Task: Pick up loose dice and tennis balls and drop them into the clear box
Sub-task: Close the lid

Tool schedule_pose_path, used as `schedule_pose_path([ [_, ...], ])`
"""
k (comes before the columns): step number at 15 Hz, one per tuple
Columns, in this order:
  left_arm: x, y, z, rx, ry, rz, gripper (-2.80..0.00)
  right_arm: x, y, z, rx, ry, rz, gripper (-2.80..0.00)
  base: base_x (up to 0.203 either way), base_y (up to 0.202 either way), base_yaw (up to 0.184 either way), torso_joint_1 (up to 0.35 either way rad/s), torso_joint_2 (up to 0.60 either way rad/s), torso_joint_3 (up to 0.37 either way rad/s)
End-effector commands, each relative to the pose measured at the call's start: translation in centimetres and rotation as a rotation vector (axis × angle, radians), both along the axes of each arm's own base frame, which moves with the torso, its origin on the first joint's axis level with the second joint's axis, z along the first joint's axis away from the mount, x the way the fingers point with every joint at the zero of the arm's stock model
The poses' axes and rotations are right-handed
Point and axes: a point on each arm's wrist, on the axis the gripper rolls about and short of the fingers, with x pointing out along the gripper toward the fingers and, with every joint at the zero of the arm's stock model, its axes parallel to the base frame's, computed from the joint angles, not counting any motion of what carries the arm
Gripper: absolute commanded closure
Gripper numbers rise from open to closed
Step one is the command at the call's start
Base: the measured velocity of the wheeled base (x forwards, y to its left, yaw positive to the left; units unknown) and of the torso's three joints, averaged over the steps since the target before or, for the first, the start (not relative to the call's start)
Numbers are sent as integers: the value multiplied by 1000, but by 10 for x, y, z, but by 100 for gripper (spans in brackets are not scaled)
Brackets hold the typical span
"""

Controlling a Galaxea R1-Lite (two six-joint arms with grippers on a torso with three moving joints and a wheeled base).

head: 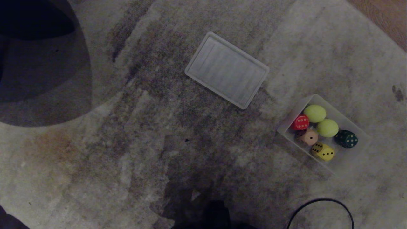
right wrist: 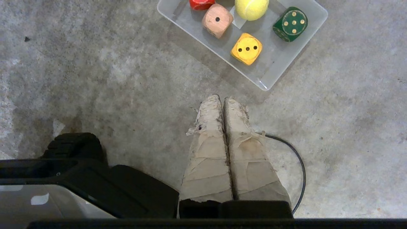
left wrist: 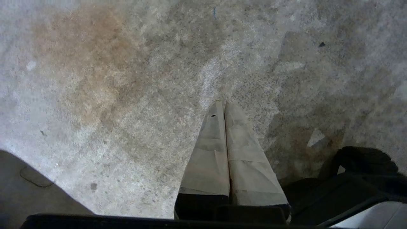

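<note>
Nearest the robot, at the bottom edge of the head view, lies a dark shape that is probably part of the robot's base, with a black cable [head: 321, 206] looping at the lower right. Neither arm appears in this view.

The left gripper [left wrist: 224, 103] hangs over bare, stained carpet [left wrist: 127, 95]; its two taped fingers are pressed together and hold nothing. The right gripper [right wrist: 222, 98] is likewise closed and empty, its taped fingers touching along their length, the tips just short of the near corner of the clear box [right wrist: 270, 79]. Both arms look parked, consistent with no item left to collect.

Farther out, at the right centre of the head view, the clear box [head: 294, 117] sits on the carpet at an angle. It contains all six items: the red die [head: 300, 122], the pinkish-beige die [head: 309, 136], the yellow die [head: 323, 152], the dark green die [head: 346, 139], and two tennis balls [head: 314, 113] side by side along the far wall. No loose die or ball shows on the carpet in any view, so the task appears complete.

Farthest, at the upper centre, the flat ribbed panel [head: 226, 70] lies well apart from the box, probably its lid, set aside to keep the opening free.

View differences: the head view alone shows the panel and both balls. The right wrist view cuts off the box's far end, showing one ball and only an edge of the red die, but it shows the pip faces clearly and the gripper's closed state. The left wrist view shows no task item.
</note>
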Motion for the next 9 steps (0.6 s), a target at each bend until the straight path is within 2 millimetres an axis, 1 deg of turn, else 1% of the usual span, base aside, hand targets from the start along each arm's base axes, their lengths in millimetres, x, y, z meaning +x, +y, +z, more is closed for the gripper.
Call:
schedule_pose_path([
  [1, 0, 0, 0, -3, 3, 3, 0, 1, 0, -2, -2, 10, 0, 0, 0, 0, 0, 0, 0, 0],
  [9, 0, 0, 0, -14, 2, 7, 0, 1, 0, -2, 0, 9, 0, 0, 0, 0, 0, 0, 0, 0],
])
